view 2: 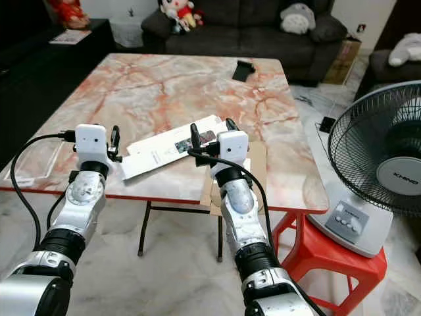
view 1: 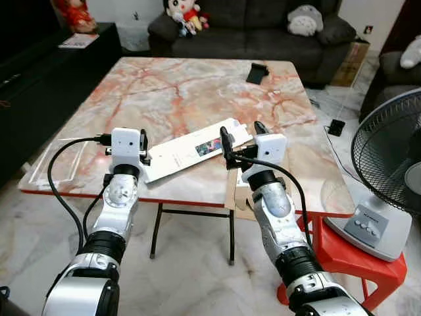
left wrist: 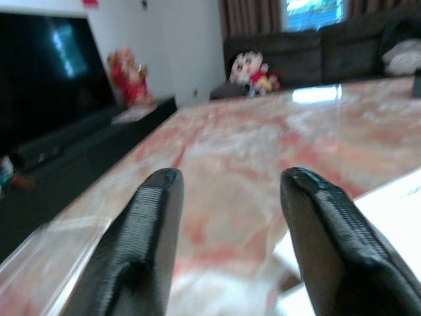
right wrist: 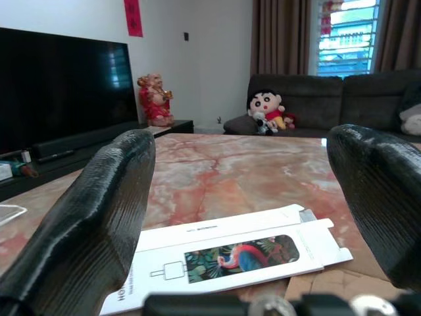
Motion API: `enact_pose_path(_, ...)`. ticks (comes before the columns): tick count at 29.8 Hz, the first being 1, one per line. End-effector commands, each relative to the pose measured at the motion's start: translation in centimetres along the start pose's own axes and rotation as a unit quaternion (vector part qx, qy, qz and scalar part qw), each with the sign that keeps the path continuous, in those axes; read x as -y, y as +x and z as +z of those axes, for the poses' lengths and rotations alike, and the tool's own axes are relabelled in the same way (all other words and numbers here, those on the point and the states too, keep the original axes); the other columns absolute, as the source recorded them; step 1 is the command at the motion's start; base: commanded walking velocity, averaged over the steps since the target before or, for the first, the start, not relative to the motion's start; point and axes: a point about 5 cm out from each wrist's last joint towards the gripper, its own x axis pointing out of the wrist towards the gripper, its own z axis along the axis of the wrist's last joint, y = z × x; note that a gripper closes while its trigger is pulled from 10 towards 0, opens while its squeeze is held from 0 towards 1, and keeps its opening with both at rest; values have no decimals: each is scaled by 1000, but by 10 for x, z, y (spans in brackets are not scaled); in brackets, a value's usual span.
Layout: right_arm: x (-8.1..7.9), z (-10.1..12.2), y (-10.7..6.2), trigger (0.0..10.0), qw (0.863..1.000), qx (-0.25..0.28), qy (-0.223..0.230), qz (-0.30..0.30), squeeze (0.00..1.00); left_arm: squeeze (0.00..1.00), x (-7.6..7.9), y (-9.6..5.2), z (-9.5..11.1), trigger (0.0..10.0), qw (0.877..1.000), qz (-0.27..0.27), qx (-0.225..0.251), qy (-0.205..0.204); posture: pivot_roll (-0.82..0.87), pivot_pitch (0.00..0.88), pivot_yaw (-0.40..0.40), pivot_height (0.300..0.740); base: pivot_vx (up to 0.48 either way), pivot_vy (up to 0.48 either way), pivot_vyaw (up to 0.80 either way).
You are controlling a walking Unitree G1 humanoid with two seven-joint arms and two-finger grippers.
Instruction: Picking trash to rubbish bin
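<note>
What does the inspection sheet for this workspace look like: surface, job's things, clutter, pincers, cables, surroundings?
Surface: marble table, pink-veined.
Job's things: flattened white box at the near edge, with brown cardboard under its right end; no bin seen.
Clutter: black item at the far right; clear tray on the near left corner.
Pincers: left pincer open beside the box's left end; right pincer open over its right end. Neither holds anything.
Cables: black cable looping from the left wrist.
Surroundings: fan on a red stool, sofa with toys, TV.
</note>
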Motion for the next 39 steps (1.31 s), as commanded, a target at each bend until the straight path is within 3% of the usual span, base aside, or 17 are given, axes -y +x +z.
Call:
enact_pose_path(1, 0, 3, 2, 10000, 1000, 4, -2, 3, 0, 1000, -7, 5, -2, 10000, 999, -1, -23, -35, -73, 45, -5, 740, 0, 0, 0)
enact_pose_path(7, 0, 3, 2, 10000, 1000, 3, -3, 3, 0, 1000, -11, 7, -9, 10000, 993, -16, -60, -101, -73, 45, -5, 740, 0, 0, 0)
enact_pose_path(11, 0, 3, 1, 10000, 1000, 3, -4, 2, 0, 1000, -10, 9, -10, 10000, 992, -23, -69, -105, -78, 53, -9, 740, 0, 0, 0)
enact_pose_path(18, 1, 2, -2, 10000, 1000, 2, -5, 1, 0, 1000, -10, 12, -10, 10000, 992, -31, -79, -99, -86, 60, -9, 740, 0, 0, 0)
enact_pose_path(20, 2, 0, -5, 10000, 1000, -2, -6, -2, 0, 1000, -14, 15, -8, 10000, 994, -21, -86, -68, -89, 74, -8, 740, 0, 0, 0)
enact_pose_path(26, -1, -3, -10, 10000, 1000, -6, -3, -1, 0, 1000, -19, 18, -5, 10000, 995, 1, -88, -38, -87, 88, -7, 740, 0, 0, 0)
enact_pose_path(27, -1, -3, -10, 10000, 1000, -7, -2, -1, 0, 0, -20, 19, -5, 10000, 995, 3, -88, -39, -87, 92, -6, 740, 0, 0, 0)
enact_pose_path(34, -2, -4, -11, 10000, 1000, -11, -1, -3, 0, 0, -14, 16, 3, 10000, 998, 3, -35, -52, -87, 95, -2, 740, 0, 0, 0)
enact_pose_path(39, -3, -4, -11, 10000, 1000, -11, 0, -2, 0, 0, -12, 15, 4, 10000, 999, 3, -30, -40, -88, 89, 0, 740, 0, 0, 0)
